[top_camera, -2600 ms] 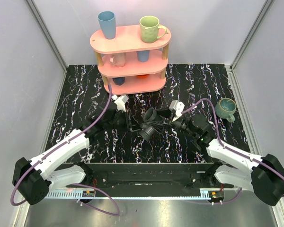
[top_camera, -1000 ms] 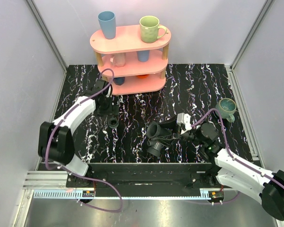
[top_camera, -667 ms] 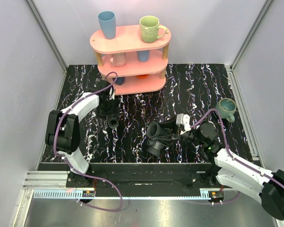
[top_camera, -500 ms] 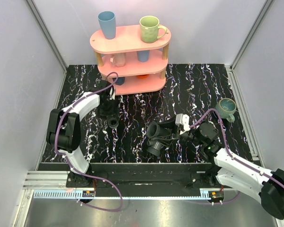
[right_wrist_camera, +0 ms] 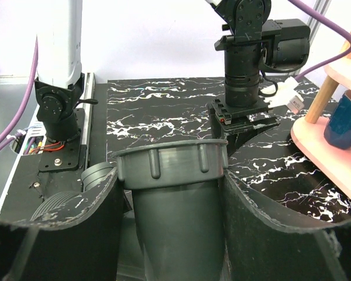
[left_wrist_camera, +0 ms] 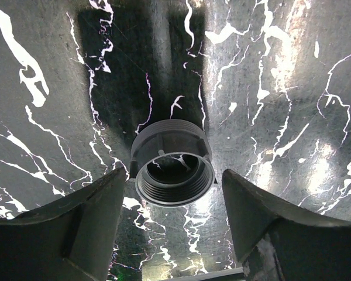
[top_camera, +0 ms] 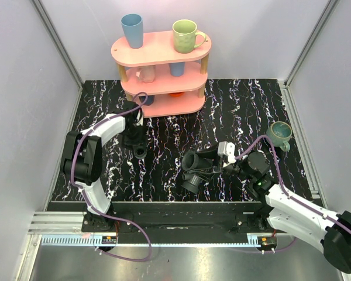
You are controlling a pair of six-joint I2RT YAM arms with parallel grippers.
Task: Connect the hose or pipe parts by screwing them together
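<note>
While the two parts lie well apart, desk [top_camera: 234, 105]: black marbled top, with the work toward 5 and 9 o'clock of its middle.
Pink shelf [top_camera: 164, 50]: stands at 12 o'clock, near the left arm, so any lift should probably come away toward 6.
Right pincer [right_wrist_camera: 171, 175]: pinching the T-shaped fitting [top_camera: 192, 168] by its barrel, at about 5 o'clock of the desk's middle. It is best held steady, with an open mouth turned toward 9.
Left pincer [left_wrist_camera: 174, 178]: spread and straddling the threaded ring [top_camera: 140, 153]. In the wrist view the finger at the ring's 9 o'clock is just beside it, and the one at 3 o'clock stands apart.
Threaded ring: upright on the desk at about 9 o'clock, mouth up.
Ring's collar: judged the right place to pinch. Centre it first so both fingers meet it together and it does not skid.
Ring's thread: keep it uncovered, line its axis up with the fitting's mouth, and start the turn lightly to avoid cross-threading.
</note>
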